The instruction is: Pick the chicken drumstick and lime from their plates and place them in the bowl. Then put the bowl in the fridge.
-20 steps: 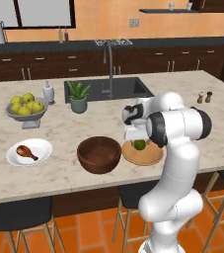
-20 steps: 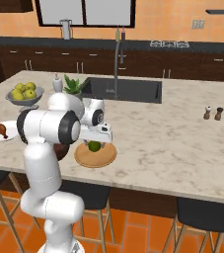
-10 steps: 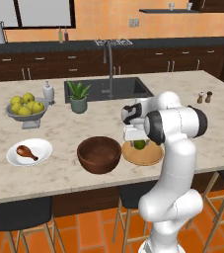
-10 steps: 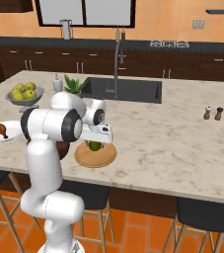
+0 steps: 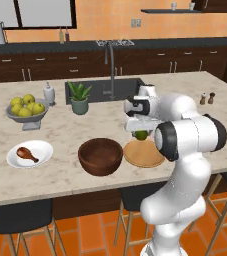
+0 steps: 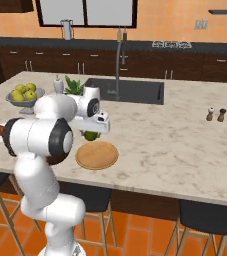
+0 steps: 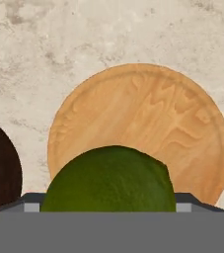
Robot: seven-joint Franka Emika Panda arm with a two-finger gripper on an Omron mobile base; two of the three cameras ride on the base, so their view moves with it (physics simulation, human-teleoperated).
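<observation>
The pincer (image 5: 141, 131) is clamped on the lime (image 5: 141, 134), lifted above the wooden plate (image 5: 143, 153); its fingertips are mostly hidden behind the fruit. The bowl (image 5: 100, 156) sits just left of that plate, the drumstick (image 5: 27, 154) on the white plate (image 5: 30, 153) on the table (image 5: 65, 132)

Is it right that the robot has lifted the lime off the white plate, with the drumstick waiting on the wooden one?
Not quite: the plates are swapped. In the left base view the gripper holds the lime above the wooden plate, and the drumstick waits on the white plate.
</observation>
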